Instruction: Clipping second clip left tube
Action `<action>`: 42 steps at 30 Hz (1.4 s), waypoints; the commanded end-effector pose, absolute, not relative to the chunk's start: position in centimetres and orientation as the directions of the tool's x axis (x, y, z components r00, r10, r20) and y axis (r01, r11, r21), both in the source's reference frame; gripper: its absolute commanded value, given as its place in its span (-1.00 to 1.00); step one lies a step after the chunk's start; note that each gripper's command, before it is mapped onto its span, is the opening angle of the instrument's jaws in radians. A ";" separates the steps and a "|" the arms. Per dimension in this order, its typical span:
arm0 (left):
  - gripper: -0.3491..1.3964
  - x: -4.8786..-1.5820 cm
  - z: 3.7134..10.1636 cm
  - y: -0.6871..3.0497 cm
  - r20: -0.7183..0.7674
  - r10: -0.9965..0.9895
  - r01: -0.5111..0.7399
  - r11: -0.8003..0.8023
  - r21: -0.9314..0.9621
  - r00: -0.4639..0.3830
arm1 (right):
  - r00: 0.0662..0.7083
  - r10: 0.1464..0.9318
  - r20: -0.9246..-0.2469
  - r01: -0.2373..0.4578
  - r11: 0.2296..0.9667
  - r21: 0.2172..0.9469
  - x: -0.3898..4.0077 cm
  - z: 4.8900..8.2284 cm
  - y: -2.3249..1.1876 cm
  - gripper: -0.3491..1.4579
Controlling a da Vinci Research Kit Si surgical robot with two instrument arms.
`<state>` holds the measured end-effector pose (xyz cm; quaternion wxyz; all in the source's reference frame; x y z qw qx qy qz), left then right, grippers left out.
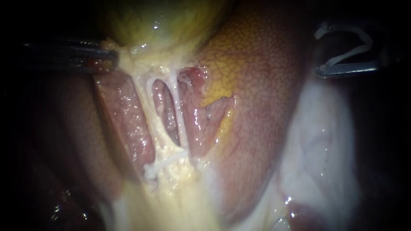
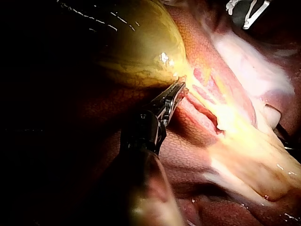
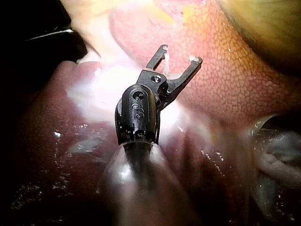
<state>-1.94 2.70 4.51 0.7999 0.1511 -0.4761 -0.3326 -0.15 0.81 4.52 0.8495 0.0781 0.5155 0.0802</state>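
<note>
Left tube [image 1: 150,96] runs mid-field betw. folds of liver [image 1: 265,85], w/ open gaps both sides. L instrument [image 1: 112,55] lies level from the left edge, jaws clamped on gallbladder [image 1: 158,21] neck. R instrument [image 1: 319,52] sits upper right, well apart, its wide-set jaws carrying a white clip [image 1: 355,51].

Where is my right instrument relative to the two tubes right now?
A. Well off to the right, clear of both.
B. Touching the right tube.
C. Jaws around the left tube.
A: the right instrument, holding a clip, sits far right of the tubes, touching neither.
</note>
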 end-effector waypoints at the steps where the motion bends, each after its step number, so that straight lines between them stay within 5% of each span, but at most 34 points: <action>1: -1.00 -1.95 4.52 2.69 0.661 -0.676 0.388 0.733 0.558 0.326 | 0.441 0.237 -0.866 -0.051 0.970 0.240 -0.11 4.51 0.78 -0.06; 14: -1.00 -2.00 4.50 2.66 0.661 -0.676 0.393 0.732 0.556 0.325 | 0.320 0.382 -0.867 0.063 0.905 0.421 0.46 4.52 0.48 -0.07; 31: -1.00 -2.04 4.50 2.62 0.661 -0.676 0.398 0.732 0.553 0.324 | 0.261 0.476 -0.840 0.222 0.817 0.532 1.30 4.92 -0.07 -0.07; 42: -1.00 -2.07 4.48 2.61 0.661 -0.677 0.397 0.731 0.554 0.324 | 0.265 0.503 -0.823 0.249 0.789 0.562 1.59 5.20 -0.19 -0.07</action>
